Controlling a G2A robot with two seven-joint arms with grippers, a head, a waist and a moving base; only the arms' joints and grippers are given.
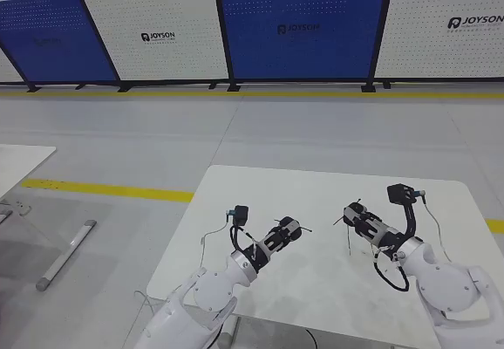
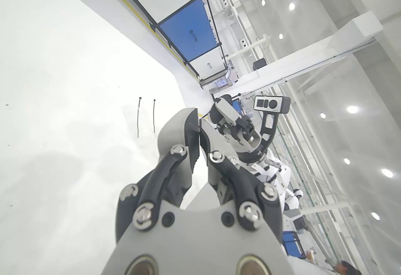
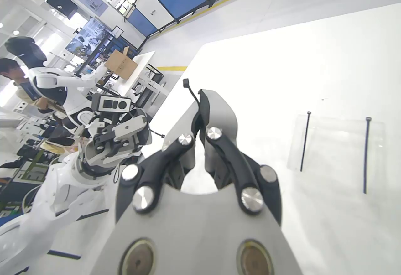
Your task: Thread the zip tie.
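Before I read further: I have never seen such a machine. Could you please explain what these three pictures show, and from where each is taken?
It is a robot with two arms over a white table. One picture looks down from a camera above the arms; the other two come from a camera on each wrist. The right gripper is shut on a black zip tie. The left gripper is shut too; a thin black strip, probably another tie, sticks out of it. Two spare zip ties lie flat on a clear sheet.
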